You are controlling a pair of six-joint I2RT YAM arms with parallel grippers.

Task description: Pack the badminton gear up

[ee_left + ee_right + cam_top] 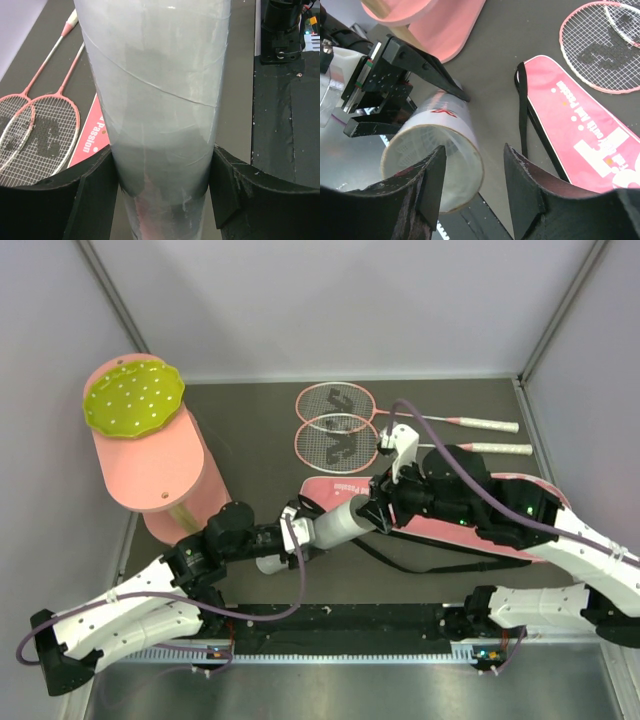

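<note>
pale walls closed in a dark desk [250, 430]. the left pincer [165, 190] was clamped on the white tube [160, 100], with one black finger against each side of its wall, and seemed to hold it tilted mouth-up and clear of the desk. from that grip the tube's long axis ran toward the right arm, angled a little away from the bases, so its open mouth faced the right pincer [475, 160]. the right pincer hung just at that mouth with its jaws apart and the tube's rim visible between them; one finger overlapped the rim in the right wrist view, though i could not tell whether it touched. the coming move probably turned on this end-to-end line-up, with the right arm the nearer one to the opening. just beyond the mouth, partly under the right arm, the pink bag [580, 135] lay flat, its length running off to the right and its black strap trailing beside it. farther back the two rackets [335, 425] lay side by side with their heads overlapping and their handles pointing right. the big pink cylinder [160, 465] stood well apart at the left.
</note>
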